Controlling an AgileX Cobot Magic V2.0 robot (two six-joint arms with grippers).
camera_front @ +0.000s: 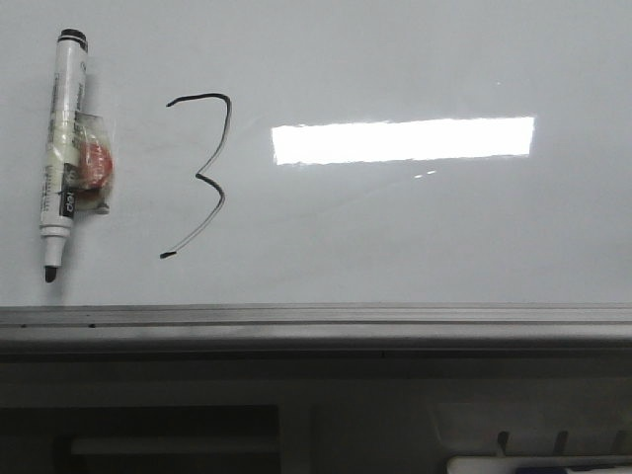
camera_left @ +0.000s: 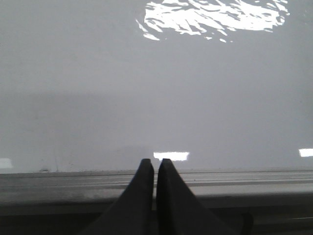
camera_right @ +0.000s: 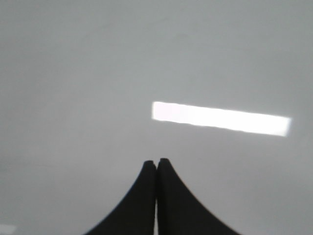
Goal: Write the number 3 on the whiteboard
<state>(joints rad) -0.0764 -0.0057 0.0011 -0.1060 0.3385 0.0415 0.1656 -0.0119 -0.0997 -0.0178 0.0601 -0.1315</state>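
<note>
A thin black angular number 3 (camera_front: 202, 173) is drawn on the glossy pale whiteboard (camera_front: 415, 237), left of the bright rectangular reflection. A white marker pen with a black tip (camera_front: 60, 148) lies on the board at far left, tip toward the near edge, with a red-and-clear tape piece (camera_front: 94, 163) beside it. Neither gripper shows in the front view. In the left wrist view my left gripper (camera_left: 156, 162) is shut and empty over the board's grey edge rail (camera_left: 234, 183). In the right wrist view my right gripper (camera_right: 156, 161) is shut and empty above bare board (camera_right: 73, 98).
The grey metal rail (camera_front: 316, 321) runs along the board's near edge. Below it is a dark shelf area with a tray (camera_front: 538, 462) at lower right.
</note>
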